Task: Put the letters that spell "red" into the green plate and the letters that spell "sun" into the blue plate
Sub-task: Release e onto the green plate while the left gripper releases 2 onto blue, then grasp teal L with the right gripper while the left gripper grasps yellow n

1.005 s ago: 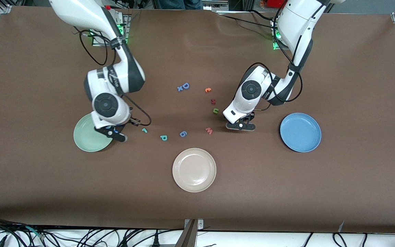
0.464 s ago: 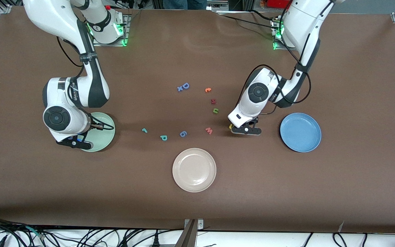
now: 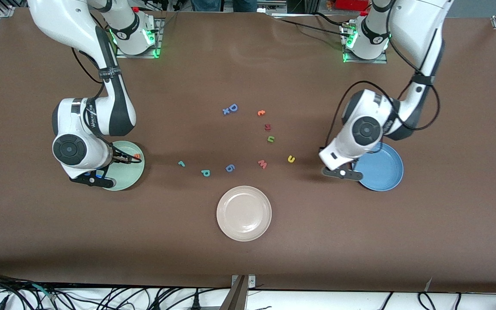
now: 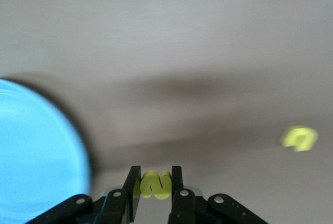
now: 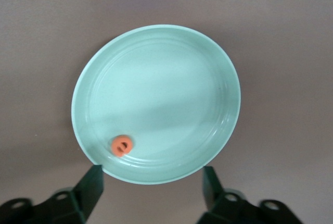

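Observation:
My left gripper [image 3: 342,173] [image 4: 156,185] is shut on a small yellow "s" [image 4: 156,184], over the table just beside the rim of the blue plate [image 3: 381,170] [image 4: 36,151]. A yellow "u" [image 3: 291,159] [image 4: 299,137] and a green "n" [image 3: 270,138] lie on the table toward the middle. My right gripper [image 3: 93,178] [image 5: 151,187] is open over the edge of the green plate [image 3: 127,172] [image 5: 156,88]. The orange "e" [image 3: 137,156] [image 5: 123,145] lies in that plate. The teal "r" [image 3: 181,163] and teal "d" [image 3: 205,172] rest on the table beside the green plate.
A cream plate [image 3: 243,213] sits nearest the front camera. Stray letters lie mid-table: a blue "6" [image 3: 230,168], a pink "w" [image 3: 262,163], a dark red letter [image 3: 268,127], an orange curled one [image 3: 261,113] and a blue "D" [image 3: 230,108].
My left gripper shut on the yellow "s" and carried it toward the blue plate. My right gripper moved over the green plate and opened; the orange "e" now lies in it.

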Available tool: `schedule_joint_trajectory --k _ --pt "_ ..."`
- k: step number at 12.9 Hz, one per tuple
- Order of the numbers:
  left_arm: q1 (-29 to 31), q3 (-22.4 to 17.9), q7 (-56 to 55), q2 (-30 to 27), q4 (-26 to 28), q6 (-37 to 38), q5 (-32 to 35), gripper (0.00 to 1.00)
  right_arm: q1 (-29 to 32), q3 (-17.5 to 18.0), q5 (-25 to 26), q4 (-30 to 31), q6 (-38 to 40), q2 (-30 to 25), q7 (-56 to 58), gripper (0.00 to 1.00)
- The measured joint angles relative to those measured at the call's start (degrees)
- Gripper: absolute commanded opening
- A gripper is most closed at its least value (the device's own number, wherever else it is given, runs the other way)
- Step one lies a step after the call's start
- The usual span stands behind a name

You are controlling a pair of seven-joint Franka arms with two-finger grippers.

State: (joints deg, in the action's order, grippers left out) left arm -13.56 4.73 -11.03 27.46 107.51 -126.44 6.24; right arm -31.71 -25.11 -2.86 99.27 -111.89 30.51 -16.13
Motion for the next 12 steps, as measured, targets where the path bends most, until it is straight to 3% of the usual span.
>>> schedule_joint_trajectory --k 2,5,6,7,8,12 --pt "3.57 -0.11 0.99 0.00 0.17 0.86 7.28 0.08 -0.37 0.47 -3.26 -0.02 -0.05 0.00 0.00 0.99" --pt "6.94 -0.17 2.84 0.50 0.83 1.30 9.25 0.12 -1.32 2.04 -6.63 -0.06 -1.96 0.04 -0.14 0.99" --pt "8.06 -0.17 3.64 1.07 0.99 1.33 9.28 0.31 -2.07 2.40 -7.32 -0.04 -3.23 0.22 -0.73 0.99" --pt "9.33 -0.15 4.79 1.76 1.04 1.30 9.29 0.73 -3.05 2.59 -8.29 -0.02 -4.75 0.66 -1.57 0.99" --pt "10.34 -0.14 5.70 2.35 1.04 1.18 9.29 1.00 -4.20 2.70 -9.14 0.00 -6.12 1.29 -2.09 0.99" --pt "10.90 0.62 6.00 2.82 0.96 1.08 9.29 1.00 -9.61 2.95 -10.14 0.13 -12.78 4.40 -3.23 0.99"
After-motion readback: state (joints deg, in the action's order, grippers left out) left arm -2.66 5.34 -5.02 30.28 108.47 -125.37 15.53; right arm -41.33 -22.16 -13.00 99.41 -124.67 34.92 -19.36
